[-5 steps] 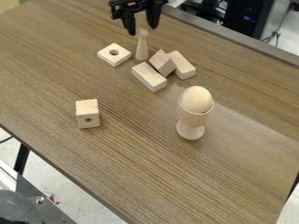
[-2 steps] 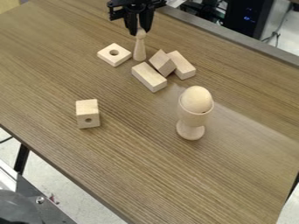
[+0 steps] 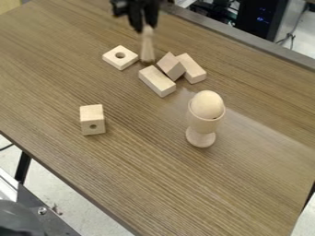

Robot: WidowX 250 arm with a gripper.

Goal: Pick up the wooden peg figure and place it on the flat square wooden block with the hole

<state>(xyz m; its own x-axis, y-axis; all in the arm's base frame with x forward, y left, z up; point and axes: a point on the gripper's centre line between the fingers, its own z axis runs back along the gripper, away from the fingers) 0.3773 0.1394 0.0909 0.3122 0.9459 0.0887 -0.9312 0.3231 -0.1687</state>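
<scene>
Pinching the head of a slim wooden pin, the black gripper hangs at the top of the view, just left of the middle, with its jaws drawn together on the wood. The pin hangs or stands upright below them, wider toward its foot; whether that foot touches the table I cannot tell.

Just beside the foot, at about nine o'clock, a flat square block lies with a round hole facing up. On the other side are three plain blocks close together. A tilted block sits nearest, between three and four o'clock, and appears to lean on an oblong block just beyond it. A second oblong block lies flat between five and six o'clock, its long side angled down to the right.

Farther out, at five o'clock from the pin, a wooden egg cup stands upright on its round base, with a pale wooden egg seated in it and rising above the rim. Well apart from these, at seven o'clock, a thick block has a small hole in the side that faces the camera. Past the table's far edge, at two o'clock, stands a dark case with small blue lights.
</scene>
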